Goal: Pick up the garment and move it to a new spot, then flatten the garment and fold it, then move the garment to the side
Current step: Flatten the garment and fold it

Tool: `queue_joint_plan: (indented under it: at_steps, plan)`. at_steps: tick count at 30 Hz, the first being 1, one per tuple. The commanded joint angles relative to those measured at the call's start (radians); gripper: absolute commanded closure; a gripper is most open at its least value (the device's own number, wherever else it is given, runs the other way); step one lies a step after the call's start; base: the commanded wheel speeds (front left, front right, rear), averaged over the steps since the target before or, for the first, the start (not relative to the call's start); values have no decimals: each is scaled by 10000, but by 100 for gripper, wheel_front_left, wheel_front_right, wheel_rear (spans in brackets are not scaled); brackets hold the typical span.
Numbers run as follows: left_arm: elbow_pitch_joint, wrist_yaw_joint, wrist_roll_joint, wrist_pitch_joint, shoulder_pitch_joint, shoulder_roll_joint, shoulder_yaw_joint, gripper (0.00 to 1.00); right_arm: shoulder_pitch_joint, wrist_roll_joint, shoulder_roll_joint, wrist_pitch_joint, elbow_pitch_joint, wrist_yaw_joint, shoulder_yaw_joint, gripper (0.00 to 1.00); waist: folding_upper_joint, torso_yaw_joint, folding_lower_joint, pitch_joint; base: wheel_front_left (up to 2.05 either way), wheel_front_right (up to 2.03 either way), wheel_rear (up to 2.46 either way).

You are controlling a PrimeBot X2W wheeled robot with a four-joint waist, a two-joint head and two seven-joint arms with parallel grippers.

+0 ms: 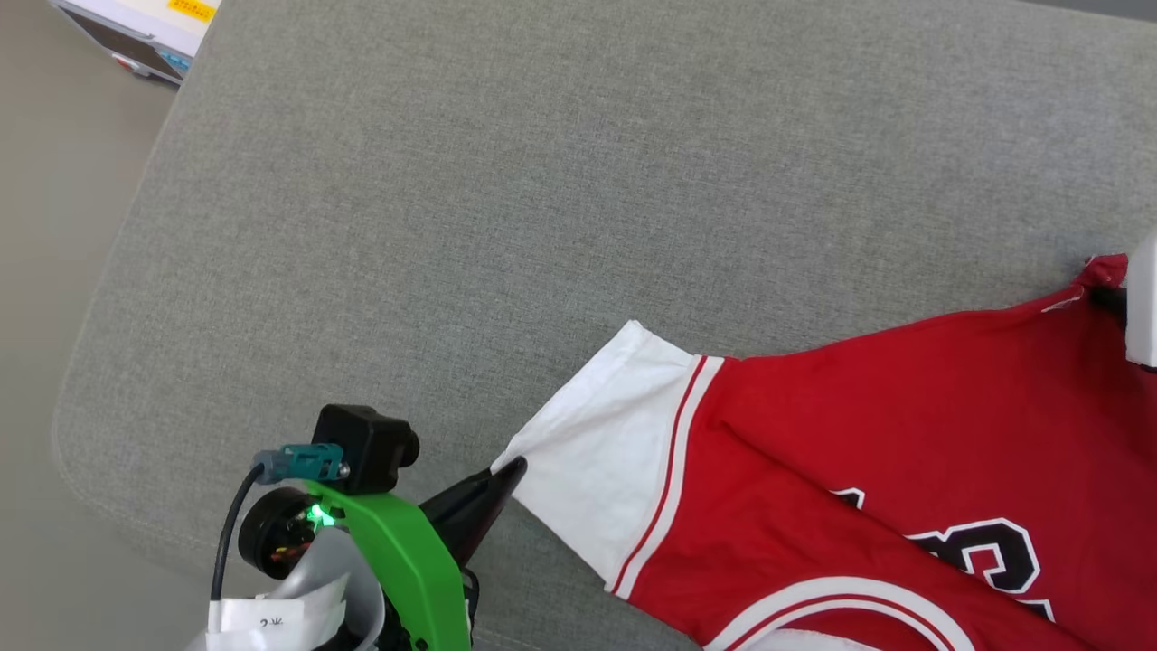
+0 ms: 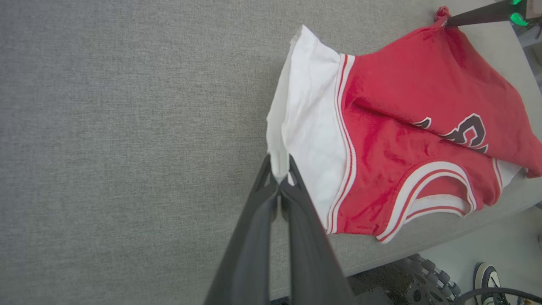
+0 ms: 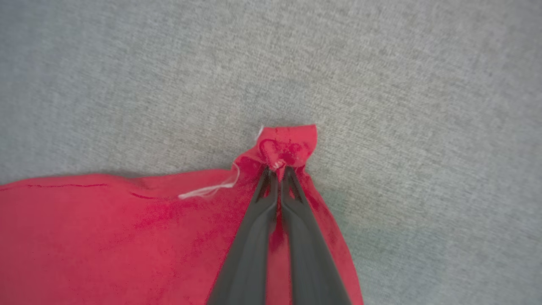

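Softly rumpled garment [image 1: 904,425] on coarse grey upholstery [image 1: 452,226], both jaws tight on corners.

Robotics test room with one home-style furnishing: a broad grey upholstered cushion [image 1: 452,181] with a rounded, seamed corner stands on a plain pale floor [image 1: 54,271], and a red jersey [image 1: 904,407] lies across it. A white equipment case [image 1: 136,36] bearing a yellow label shows past the cushion's far corner. Behind the left gripper [image 1: 517,466], a green bracket [image 1: 407,551], a lit green indicator and bare wiring are exposed. Below the cushion's edge are a toothed black wheel [image 2: 427,275] and a person's sneaker [image 2: 487,277].
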Motion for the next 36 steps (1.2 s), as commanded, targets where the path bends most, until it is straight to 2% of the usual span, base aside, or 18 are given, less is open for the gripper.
queue_joint_plan:
  at_steps: [1,6,13,18,21,28,36]
  plan:
    - [10,63,61,-96,-162,11,85,100,-1,168,97,-258,79,-6,120,100,0,-219,-1,-357,0,0,0]
    - [-24,183,31,-129,-179,112,303,100,7,646,-133,-1065,-89,-6,254,100,0,-568,-1,-994,0,0,0]
    - [-234,347,104,-220,-341,314,690,100,15,1207,-251,-1617,-542,-6,-149,100,0,-1132,-1,-1811,0,0,0]
    - [-497,507,128,-413,-717,385,1181,100,230,1467,-482,-1756,-1301,-6,-245,100,0,-1564,-1,-2352,0,0,0]
    - [-828,720,160,-666,-1516,476,1942,100,334,1628,-499,-1824,-2496,-6,-514,100,0,-2156,-1,-2931,0,0,0]
    - [-1042,964,606,-1072,-2542,556,2564,100,423,1728,-412,-1974,-3599,-6,-915,100,0,-2571,-1,-3182,0,0,0]
    - [-1382,1191,1326,-1176,-4140,686,2840,100,178,1351,-280,-2927,-4524,-6,-1428,100,0,-2933,-1,-3110,0,0,0]
